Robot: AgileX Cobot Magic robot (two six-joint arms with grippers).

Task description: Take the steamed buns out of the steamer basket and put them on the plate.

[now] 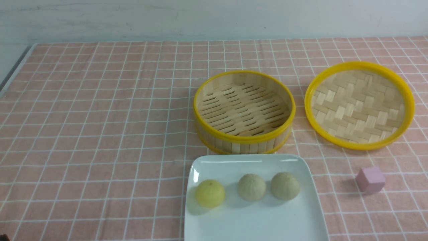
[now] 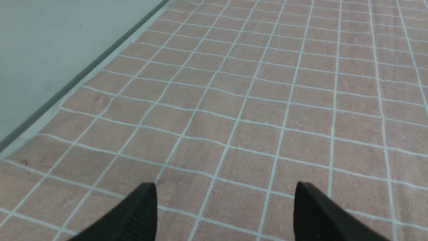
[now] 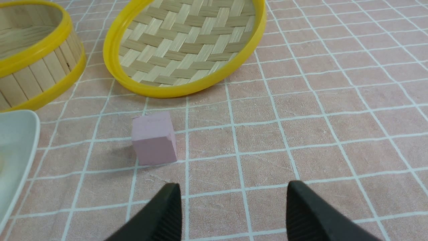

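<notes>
Spread wide and holding nothing, the left gripper (image 2: pixel 222 189) hangs over checked cloth (image 2: pixel 234 100); the right gripper (image 3: pixel 234 187), likewise parted and empty, sits near the pink cube (image 3: pixel 153 139). Three steamed buns (image 1: pixel 251 186) lie in a row on the plate (image 1: pixel 254 224), just in front of the steamer basket (image 1: pixel 240 144), woven lid (image 1: pixel 359 105) beside it.

the plate (image 1: pixel 254 224) runs off the front view's lower edge and the right wrist view crops the steamer basket (image 3: pixel 36 72).

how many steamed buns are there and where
3, all in a row on the white plate: the yellow bun on the left, a beige-grey bun in the middle, a second beige-grey bun on the right. The steamer basket holds none; nothing seems hidden.
</notes>
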